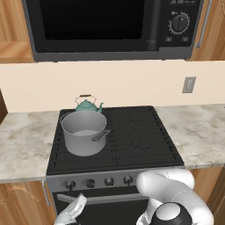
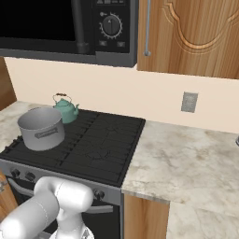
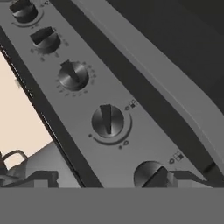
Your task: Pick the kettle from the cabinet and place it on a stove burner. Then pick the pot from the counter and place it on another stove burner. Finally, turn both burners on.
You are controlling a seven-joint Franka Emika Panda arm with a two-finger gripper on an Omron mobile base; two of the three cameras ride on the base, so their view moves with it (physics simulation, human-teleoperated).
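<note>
Kettle (image 1: 88, 105) and pot (image 1: 84, 132) are set on the stove's (image 1: 145, 132) left burners, rear and front. Hand (image 1: 70, 214) is held wide below the knobs (image 3: 107, 121); wrong knob could be turned w/ misalignment.

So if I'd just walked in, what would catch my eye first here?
Probably the big grey pot on the front left burner of the black stove, with a small teal kettle right behind it. Next, the row of knobs on the stove's front panel, seen close up from the robot's hand.
</note>
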